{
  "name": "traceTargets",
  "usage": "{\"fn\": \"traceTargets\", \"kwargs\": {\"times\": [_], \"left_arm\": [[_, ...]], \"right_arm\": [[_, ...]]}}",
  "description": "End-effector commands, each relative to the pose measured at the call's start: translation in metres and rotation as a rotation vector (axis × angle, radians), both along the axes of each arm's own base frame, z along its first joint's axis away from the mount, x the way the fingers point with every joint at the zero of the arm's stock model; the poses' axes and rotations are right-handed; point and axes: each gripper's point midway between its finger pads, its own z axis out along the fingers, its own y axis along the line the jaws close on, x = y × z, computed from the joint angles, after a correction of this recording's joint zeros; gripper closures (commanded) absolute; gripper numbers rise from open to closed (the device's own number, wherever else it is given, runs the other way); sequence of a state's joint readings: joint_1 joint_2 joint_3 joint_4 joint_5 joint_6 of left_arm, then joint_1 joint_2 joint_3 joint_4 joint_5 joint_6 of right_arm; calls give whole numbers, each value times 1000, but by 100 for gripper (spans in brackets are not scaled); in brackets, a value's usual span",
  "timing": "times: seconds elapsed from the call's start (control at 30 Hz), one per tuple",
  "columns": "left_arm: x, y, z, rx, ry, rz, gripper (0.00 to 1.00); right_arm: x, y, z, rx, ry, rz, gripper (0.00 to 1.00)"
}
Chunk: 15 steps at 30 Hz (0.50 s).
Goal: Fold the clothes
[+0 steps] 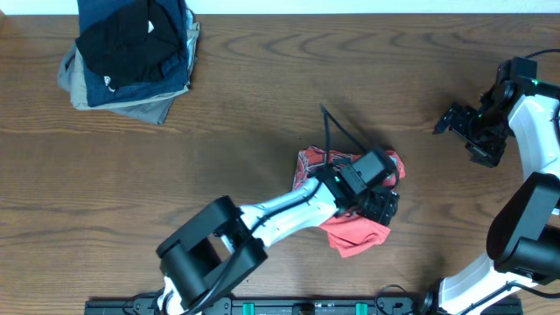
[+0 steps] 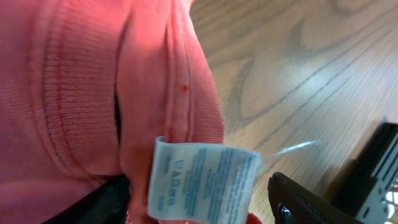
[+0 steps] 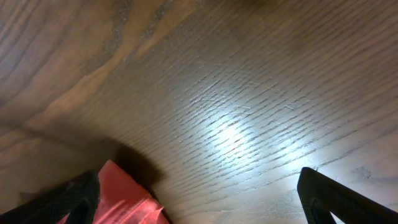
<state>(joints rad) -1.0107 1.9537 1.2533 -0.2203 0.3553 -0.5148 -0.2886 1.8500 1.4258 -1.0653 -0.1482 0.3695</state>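
Observation:
The salmon T-shirt (image 1: 354,234) lies crumpled in a heap at the table's middle, its lettering hidden. My left gripper (image 1: 381,206) is down on the heap's right side. In the left wrist view its jaws (image 2: 199,208) stand wide apart, with ribbed salmon fabric (image 2: 74,93) and a pale blue printed tag (image 2: 202,180) between them. My right gripper (image 1: 446,122) hovers at the far right, apart from the shirt. It is open and empty in its wrist view (image 3: 199,199), where a corner of the shirt (image 3: 124,199) shows beside the left finger.
A stack of folded black, navy and grey-khaki garments (image 1: 131,52) sits at the back left corner. The wooden table (image 1: 262,105) spreads between it and the shirt. A black cable rises from the left wrist (image 1: 337,131).

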Motion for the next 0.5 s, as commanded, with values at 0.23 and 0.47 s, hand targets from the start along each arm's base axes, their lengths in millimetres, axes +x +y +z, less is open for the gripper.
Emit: {"fn": "traceTargets", "kwargs": {"times": [0.23, 0.47], "left_arm": [[-13, 2, -35, 71, 21, -47, 29], [-10, -1, 16, 3, -18, -45, 28]], "right_arm": [[4, -1, 7, -11, -21, 16, 1], [4, -1, 7, -11, -21, 16, 1]]}}
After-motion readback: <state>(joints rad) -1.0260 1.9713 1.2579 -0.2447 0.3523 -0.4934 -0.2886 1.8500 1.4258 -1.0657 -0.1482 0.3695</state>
